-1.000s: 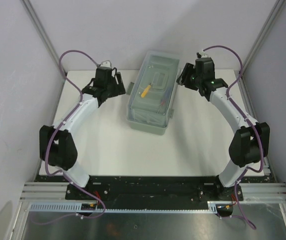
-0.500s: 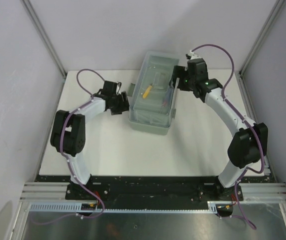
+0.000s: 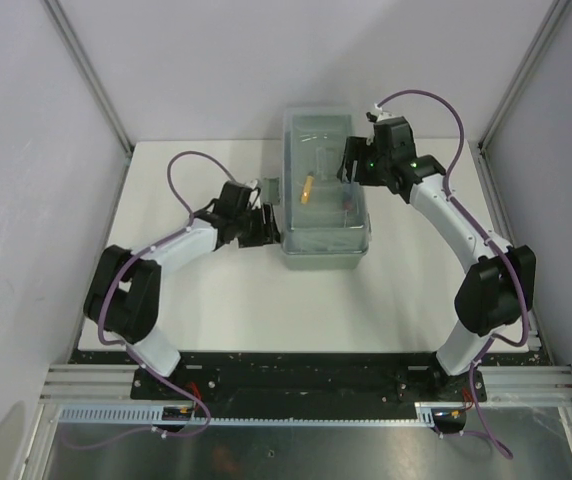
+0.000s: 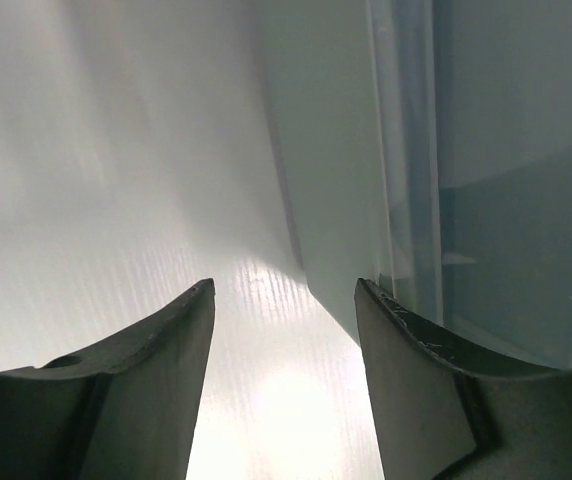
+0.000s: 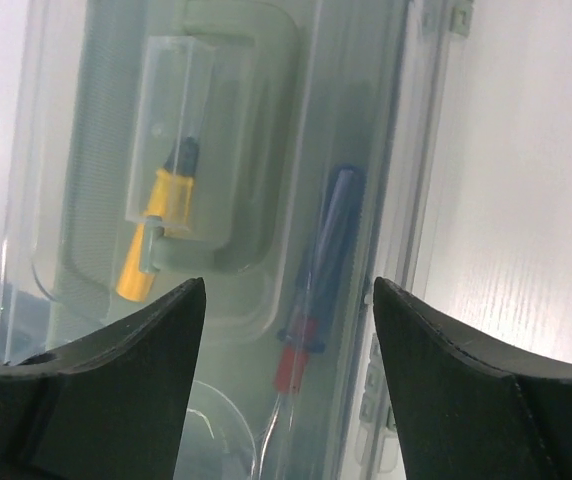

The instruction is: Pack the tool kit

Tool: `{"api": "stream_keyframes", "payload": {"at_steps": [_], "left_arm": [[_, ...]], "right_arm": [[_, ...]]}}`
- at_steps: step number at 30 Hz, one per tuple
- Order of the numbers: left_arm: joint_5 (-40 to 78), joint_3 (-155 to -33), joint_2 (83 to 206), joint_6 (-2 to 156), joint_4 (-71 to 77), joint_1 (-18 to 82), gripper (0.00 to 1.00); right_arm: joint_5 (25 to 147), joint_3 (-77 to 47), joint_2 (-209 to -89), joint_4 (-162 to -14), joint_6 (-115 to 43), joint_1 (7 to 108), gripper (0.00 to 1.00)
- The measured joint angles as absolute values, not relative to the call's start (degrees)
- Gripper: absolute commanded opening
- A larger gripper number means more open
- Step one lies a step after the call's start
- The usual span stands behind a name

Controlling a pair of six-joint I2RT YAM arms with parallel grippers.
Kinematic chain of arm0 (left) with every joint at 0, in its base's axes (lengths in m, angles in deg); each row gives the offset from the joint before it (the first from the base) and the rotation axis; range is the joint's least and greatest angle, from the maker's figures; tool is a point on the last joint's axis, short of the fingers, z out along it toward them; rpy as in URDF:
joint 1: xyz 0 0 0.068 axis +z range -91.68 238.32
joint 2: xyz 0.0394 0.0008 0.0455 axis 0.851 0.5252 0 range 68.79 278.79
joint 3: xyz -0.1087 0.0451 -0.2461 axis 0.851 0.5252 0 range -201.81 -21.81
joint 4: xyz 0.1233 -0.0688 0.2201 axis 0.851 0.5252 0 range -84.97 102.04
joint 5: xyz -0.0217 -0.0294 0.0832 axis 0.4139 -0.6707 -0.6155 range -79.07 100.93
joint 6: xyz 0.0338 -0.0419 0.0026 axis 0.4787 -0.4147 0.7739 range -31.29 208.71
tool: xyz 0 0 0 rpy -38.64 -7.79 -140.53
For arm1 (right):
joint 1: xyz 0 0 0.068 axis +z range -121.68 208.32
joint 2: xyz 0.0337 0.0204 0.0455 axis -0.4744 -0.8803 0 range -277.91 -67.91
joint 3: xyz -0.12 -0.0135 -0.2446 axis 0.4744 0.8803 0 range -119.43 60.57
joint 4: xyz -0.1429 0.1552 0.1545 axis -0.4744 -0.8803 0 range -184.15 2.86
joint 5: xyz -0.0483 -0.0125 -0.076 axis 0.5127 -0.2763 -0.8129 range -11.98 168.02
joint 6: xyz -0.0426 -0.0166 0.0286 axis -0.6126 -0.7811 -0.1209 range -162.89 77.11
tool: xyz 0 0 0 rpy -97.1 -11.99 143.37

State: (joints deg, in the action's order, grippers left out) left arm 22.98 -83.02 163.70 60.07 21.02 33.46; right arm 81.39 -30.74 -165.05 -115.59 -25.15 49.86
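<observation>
The grey-green toolbox (image 3: 326, 190) stands at the table's far middle with its translucent lid shut. A yellow-handled tool (image 3: 307, 188) and a blue and red screwdriver (image 5: 311, 290) show through the lid; the yellow tool also shows in the right wrist view (image 5: 156, 235). My left gripper (image 3: 264, 225) is open and empty, low on the table beside the box's left wall (image 4: 331, 180). My right gripper (image 3: 351, 160) is open and empty, held just above the lid's right side. The hammer is not visible.
White table (image 3: 216, 300) with grey walls on three sides and metal posts at the corners. A latch (image 3: 270, 188) sticks out on the box's left side. The arm bases sit on the black rail at the near edge.
The toolbox has swung from slanted to square with the table. My left gripper has moved nearer and right along its left side. My right gripper has moved in over the lid.
</observation>
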Motion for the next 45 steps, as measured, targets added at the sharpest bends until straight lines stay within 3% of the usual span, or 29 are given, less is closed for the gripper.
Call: {"api": "stream_keyframes", "payload": {"at_steps": [22,33,37,40,45], "left_arm": [[16.6,-79.4,161.7,58.8,17.6,24.6,0.65],[12.9,-74.9,155.7,58.5,15.7,19.2,0.67],[11.1,-73.9,150.7,56.9,14.2,20.7,0.73],[10.2,-73.9,147.6,55.9,12.3,23.6,0.94],[9.6,-74.1,147.6,54.7,11.1,32.9,0.99]], "right_arm": [[76.4,-27.5,-161.4,-122.9,-27.2,50.1,0.60],[75.9,-22.0,-153.9,-126.9,-27.0,49.2,0.62],[76.4,-23.7,-154.6,-128.5,-27.0,48.9,0.66],[76.3,-23.3,-153.1,-126.8,-27.0,48.9,0.67],[75.8,-20.5,-147.0,-120.5,-26.8,48.5,0.67]]}}
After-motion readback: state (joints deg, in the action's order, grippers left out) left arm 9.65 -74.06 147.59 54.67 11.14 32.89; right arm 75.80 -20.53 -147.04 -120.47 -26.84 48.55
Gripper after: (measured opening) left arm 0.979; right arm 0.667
